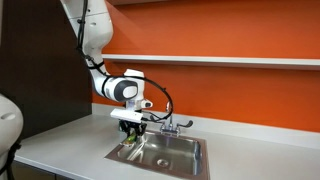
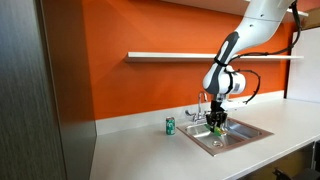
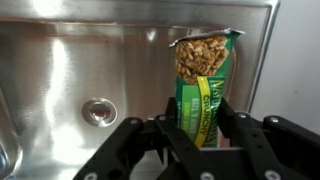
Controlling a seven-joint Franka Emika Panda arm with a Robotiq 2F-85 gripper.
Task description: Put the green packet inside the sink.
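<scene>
The gripper is clamped on the lower end of the green packet, which hangs above the sink, right of the drain. If let go this close to the rim, the packet may bounce onto the worktop.

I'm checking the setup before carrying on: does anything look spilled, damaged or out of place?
Nothing stands out. The green packet looks intact, gripped between the fingers over the sink; no spill shows. In an exterior view a green can stands upright on the counter.
</scene>
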